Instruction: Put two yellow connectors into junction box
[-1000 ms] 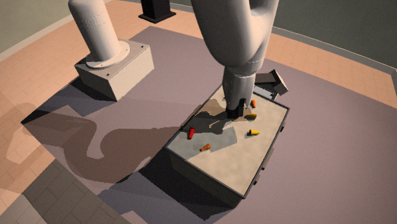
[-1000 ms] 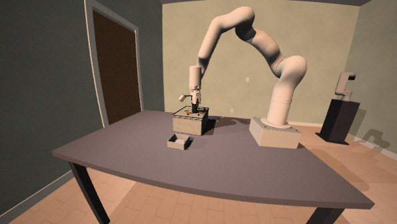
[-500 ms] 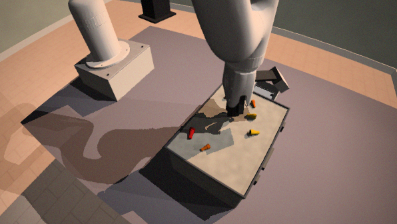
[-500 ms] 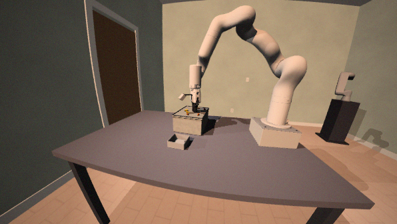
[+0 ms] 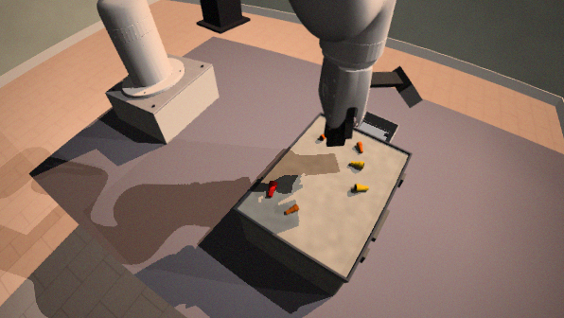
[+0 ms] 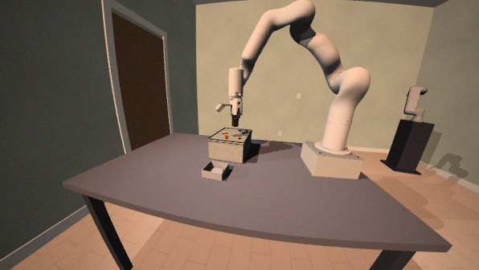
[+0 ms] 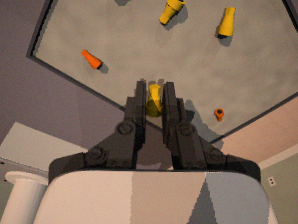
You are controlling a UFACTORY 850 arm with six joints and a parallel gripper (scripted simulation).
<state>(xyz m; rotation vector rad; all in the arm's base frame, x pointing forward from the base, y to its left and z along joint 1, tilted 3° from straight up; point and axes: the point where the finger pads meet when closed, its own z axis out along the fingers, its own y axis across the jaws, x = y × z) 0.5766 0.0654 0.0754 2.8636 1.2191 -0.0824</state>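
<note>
My gripper [image 7: 154,95] is shut on a yellow connector [image 7: 154,100] and holds it well above the lid of the tool case [image 5: 331,194]. It also shows in the top view [image 5: 339,137] and the exterior view [image 6: 235,120], over the lid. Two more yellow connectors lie on the lid [image 5: 357,165] [image 5: 361,187]; they also show in the wrist view [image 7: 172,8] [image 7: 226,22]. The steel junction box [image 6: 216,170] stands open on the table in front of the case; in the top view [image 5: 378,127] the arm partly hides it.
Three orange connectors [image 5: 360,147] [image 5: 291,209] [image 5: 322,137] and a red one [image 5: 272,188] lie on the lid. The arm's base block [image 5: 163,97] stands on the table to the right of the case. A dark pedestal [image 6: 407,150] stands on the floor beyond.
</note>
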